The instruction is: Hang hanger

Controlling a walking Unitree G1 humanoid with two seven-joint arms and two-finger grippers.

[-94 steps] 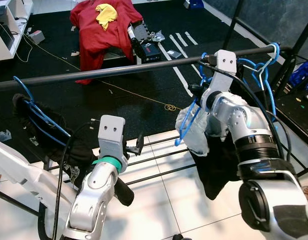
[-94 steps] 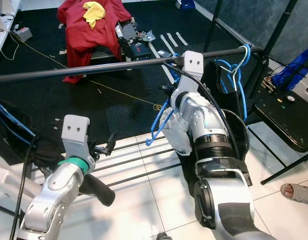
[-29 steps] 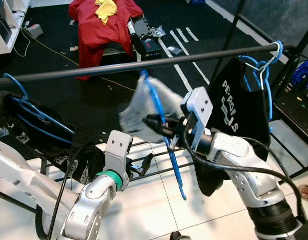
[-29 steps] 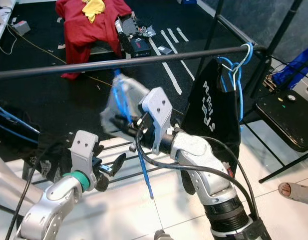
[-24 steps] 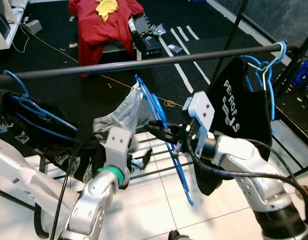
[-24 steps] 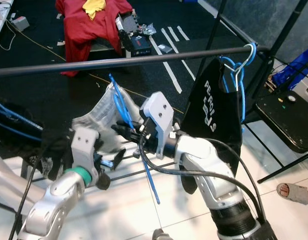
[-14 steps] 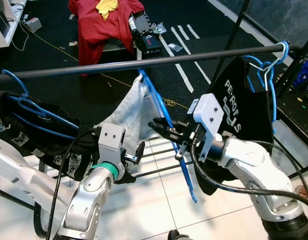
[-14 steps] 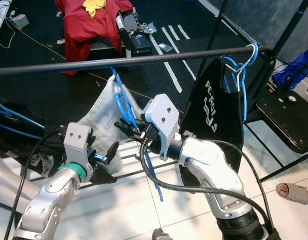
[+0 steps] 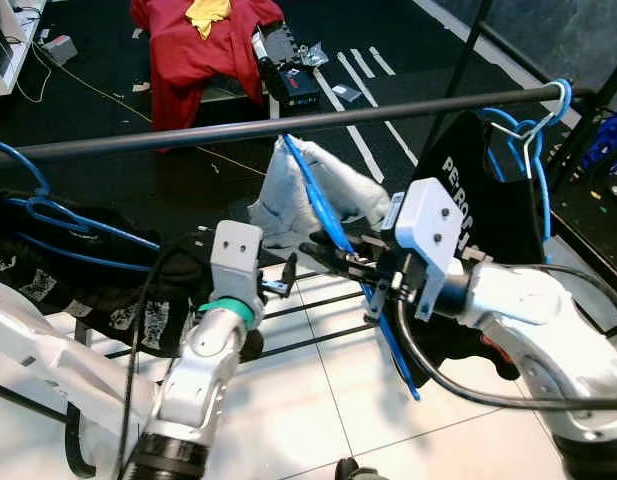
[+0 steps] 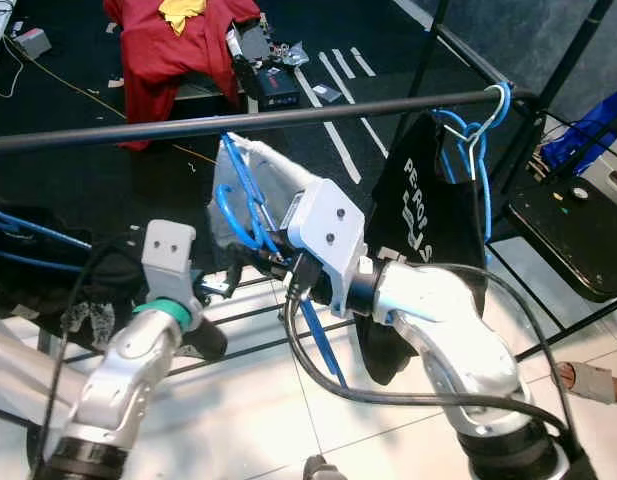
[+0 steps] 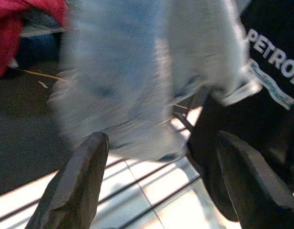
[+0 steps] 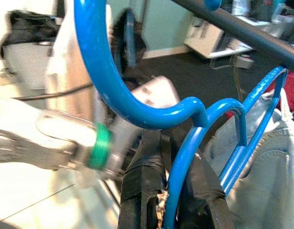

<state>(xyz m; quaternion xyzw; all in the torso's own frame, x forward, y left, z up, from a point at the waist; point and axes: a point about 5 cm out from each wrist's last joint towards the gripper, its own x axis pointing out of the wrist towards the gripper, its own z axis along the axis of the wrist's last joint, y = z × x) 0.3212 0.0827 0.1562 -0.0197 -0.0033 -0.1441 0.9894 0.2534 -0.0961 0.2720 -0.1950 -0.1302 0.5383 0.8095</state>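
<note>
Gripping the blue hanger (image 9: 333, 225) near its neck, my right hand (image 9: 333, 258) is clamping its fingers on the plastic, with the pale denim garment (image 9: 323, 195) draped over it. I am holding my left hand (image 9: 280, 288) open just below that garment. Farther off, one end of the hanger is sitting just under the black rail (image 9: 288, 125), beside a hung black shirt (image 9: 488, 210).

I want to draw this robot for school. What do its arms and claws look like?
Both arms are shiny silver with rounded joints. The left arm has a green ring at the wrist; the right arm has black cables looping off it. Each wrist carries a pale grey box with two small holes. The left gripper and right gripper have long black fingers.
</note>
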